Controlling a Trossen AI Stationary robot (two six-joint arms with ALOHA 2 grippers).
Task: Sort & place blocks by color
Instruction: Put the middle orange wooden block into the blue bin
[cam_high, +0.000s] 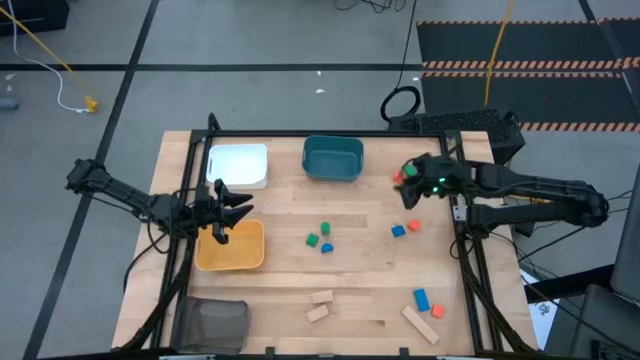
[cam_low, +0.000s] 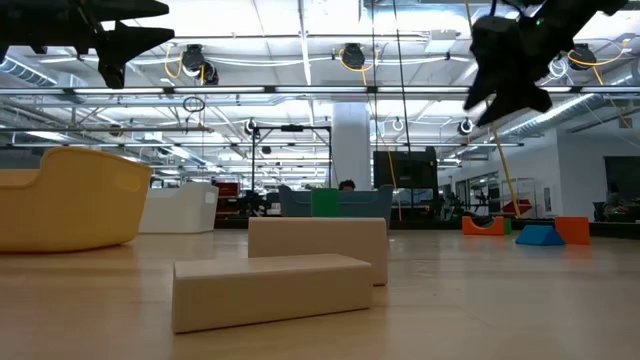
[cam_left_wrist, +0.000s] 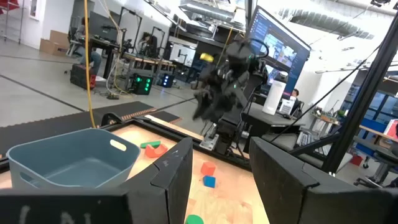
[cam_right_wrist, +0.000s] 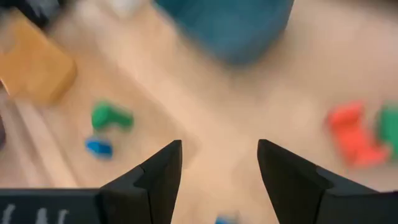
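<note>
Small painted blocks lie on the wooden table: two green (cam_high: 324, 229) and one blue (cam_high: 327, 247) in the middle, a blue (cam_high: 398, 231) and orange (cam_high: 413, 226) pair to their right, and a blue (cam_high: 421, 298) and orange (cam_high: 437, 311) pair near the front. Tan blocks (cam_high: 321, 297) lie at the front. A red and green pair (cam_high: 398, 177) sits beside the teal tray. My right gripper (cam_high: 410, 188) hovers open just right of that pair, which shows in its wrist view (cam_right_wrist: 351, 134). My left gripper (cam_high: 232, 208) hangs open above the yellow tray's far edge.
Four containers stand on the table: a white tray (cam_high: 238, 165), a teal tray (cam_high: 333, 158), a yellow tray (cam_high: 230, 246) and a dark mesh bin (cam_high: 210, 322). A black frame borders the table. Bare wood lies between the block groups.
</note>
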